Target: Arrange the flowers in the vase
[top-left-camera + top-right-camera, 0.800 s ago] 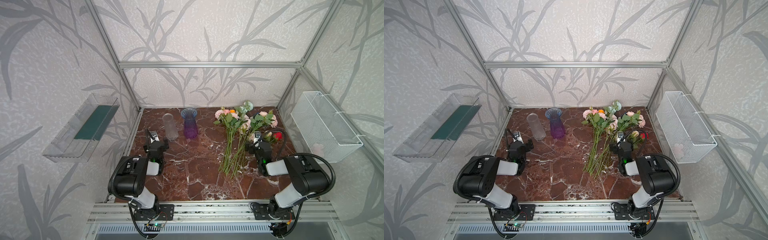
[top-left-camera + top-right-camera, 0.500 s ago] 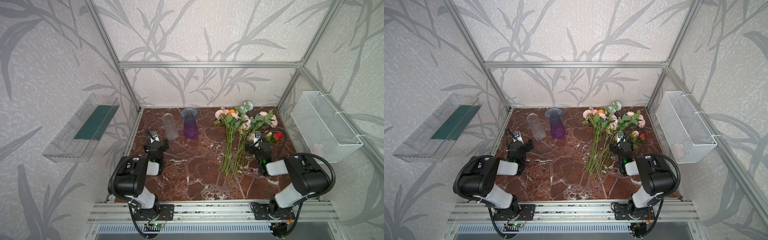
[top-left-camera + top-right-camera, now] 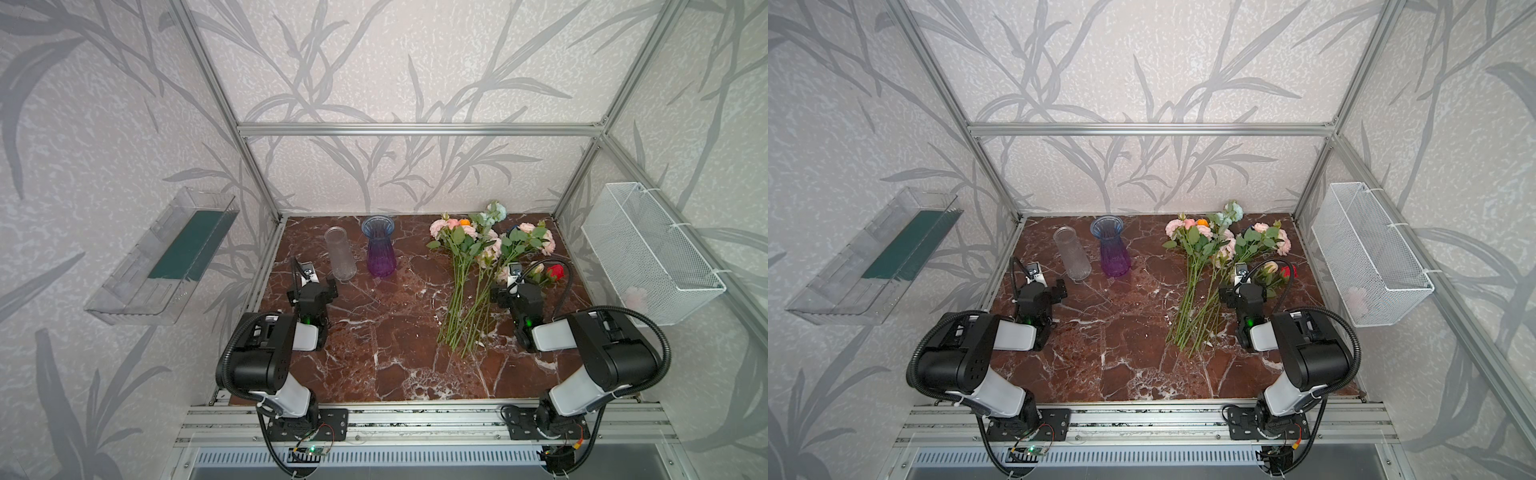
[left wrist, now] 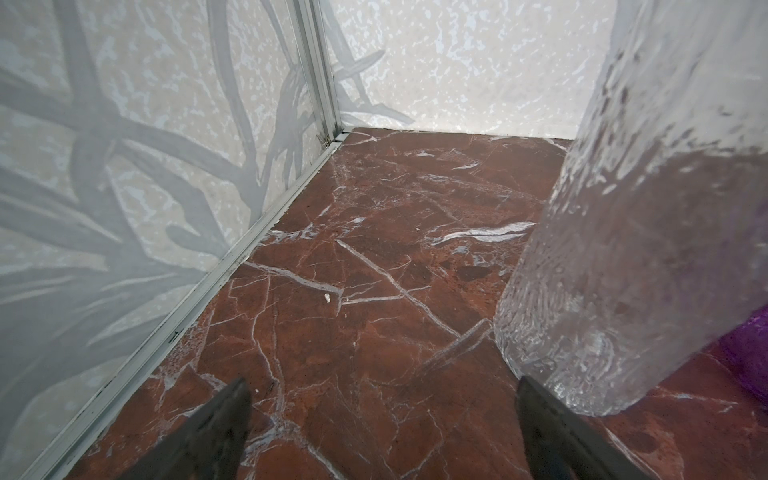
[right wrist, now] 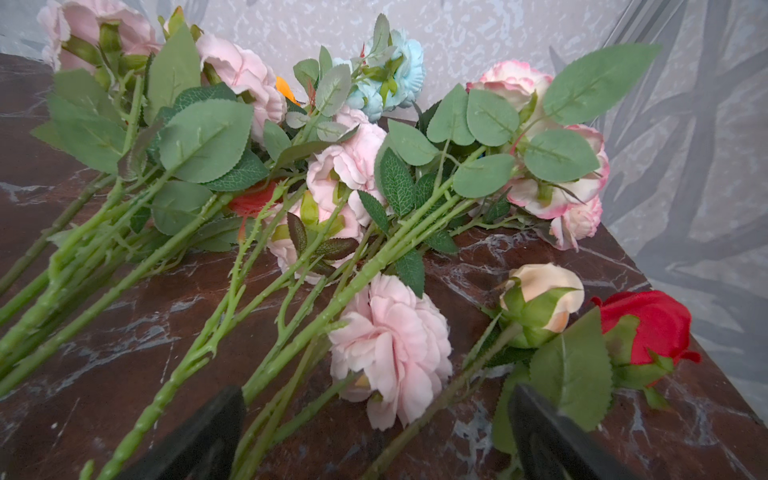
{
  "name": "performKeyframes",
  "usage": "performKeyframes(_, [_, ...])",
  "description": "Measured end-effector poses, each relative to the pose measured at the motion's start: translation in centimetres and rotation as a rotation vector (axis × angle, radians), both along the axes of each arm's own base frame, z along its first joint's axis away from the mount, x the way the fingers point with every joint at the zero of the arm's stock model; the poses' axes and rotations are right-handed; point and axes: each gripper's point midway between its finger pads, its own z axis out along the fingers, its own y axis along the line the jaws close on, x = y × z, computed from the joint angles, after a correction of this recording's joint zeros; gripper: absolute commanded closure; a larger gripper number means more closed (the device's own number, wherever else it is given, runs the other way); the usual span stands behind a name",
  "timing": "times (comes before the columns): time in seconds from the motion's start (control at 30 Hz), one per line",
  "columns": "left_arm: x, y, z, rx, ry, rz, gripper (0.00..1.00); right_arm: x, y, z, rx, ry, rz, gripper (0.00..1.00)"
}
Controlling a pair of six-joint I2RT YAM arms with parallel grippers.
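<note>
Left end effector (image 4: pixel 382 384) spread wide, right end effector (image 5: pixel 376 392) likewise, both empty

Both top views look down on the whole counter (image 3: pixel 395 332); wrist views sit low, close, facing the back wall (image 4: pixel 457 62).

The flowers (image 5: pixel 332 199) are found lying flat on the red-brown marble bench (image 5: pixel 104 332), with stems bundled and crossed. The right gripper (image 5: pixel 378 399) is seen with its two dark fingers (image 5: pixel 208 436) set wide apart, and nothing is clamped between them. A frilly pink bloom (image 5: pixel 395 345) is located just ahead of that gap. A cream rosebud (image 5: pixel 540 303) and a red rose (image 5: pixel 648 328) are noted side by side near the bench edge. Pink-rimmed white blooms (image 5: pixel 552 174) are recorded toward the bench corner, with a pale turquoise head (image 5: pixel 395 79) near them. An orange head (image 5: pixel 284 89) is largely hidden by leaves.
</note>
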Motion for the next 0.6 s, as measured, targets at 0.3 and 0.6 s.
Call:
performKeyframes(0.3, [0.02,-0.06,-0.01,-0.001,0.0,-0.003,0.01,0.0,0.0,0.01,0.0,0.0,0.0,0.01])
performKeyframes(0.6, [-0.01,-0.14,0.13,0.0,-0.006,-0.004,0.01,-0.03,-0.09,0.03,-0.006,-0.001,-0.011,0.01])
